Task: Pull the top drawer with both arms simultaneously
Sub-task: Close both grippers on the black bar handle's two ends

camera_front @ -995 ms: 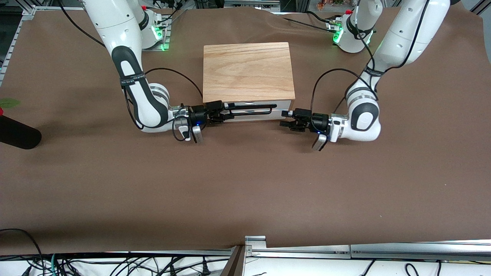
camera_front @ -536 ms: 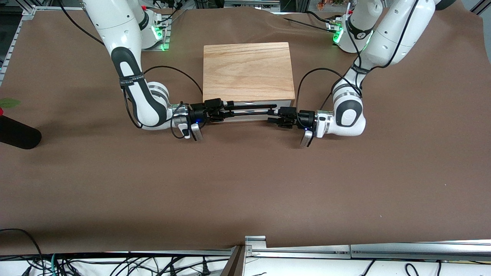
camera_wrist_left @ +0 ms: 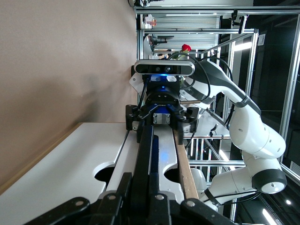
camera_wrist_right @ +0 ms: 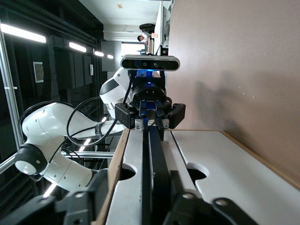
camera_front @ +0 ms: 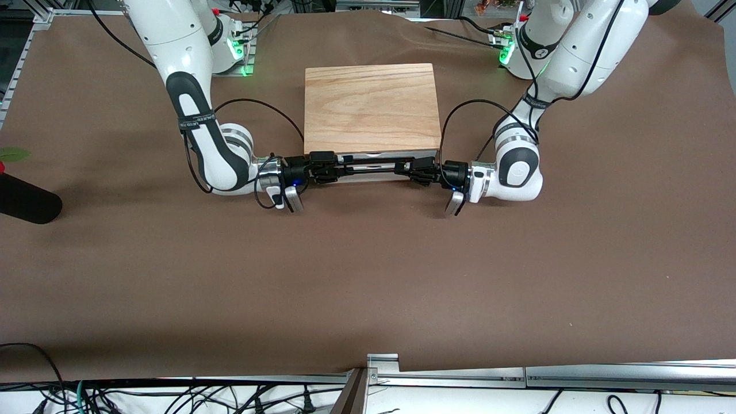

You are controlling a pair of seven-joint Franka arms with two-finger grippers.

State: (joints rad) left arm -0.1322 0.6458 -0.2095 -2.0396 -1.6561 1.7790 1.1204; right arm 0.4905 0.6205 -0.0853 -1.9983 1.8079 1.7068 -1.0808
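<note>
The top drawer's white front [camera_front: 379, 160] sits closed under the light-oak cabinet top [camera_front: 371, 106]. Its thin black handle [camera_front: 374, 167] runs across the front. My left gripper [camera_front: 409, 167] is at the handle's end toward the left arm. In the left wrist view it [camera_wrist_left: 142, 183] is shut on the bar [camera_wrist_left: 145, 150]. My right gripper [camera_front: 336, 169] is at the handle's end toward the right arm. In the right wrist view it [camera_wrist_right: 140, 180] is open astride the bar [camera_wrist_right: 157, 154], one finger beside it. Each wrist view shows the other gripper at the bar's end: right gripper [camera_wrist_left: 160, 126], left gripper [camera_wrist_right: 151, 129].
The cabinet stands on a brown cloth-covered table [camera_front: 368, 276]. A black cylinder-like object [camera_front: 23, 198] lies at the right arm's end of the table. Both forearms lie low on either side of the cabinet front. Metal rails and cables run along the table's near edge.
My left gripper has moved in from beside the cabinet onto the handle's end and now grips it. My right gripper has stayed at its end. The drawer has not moved.
</note>
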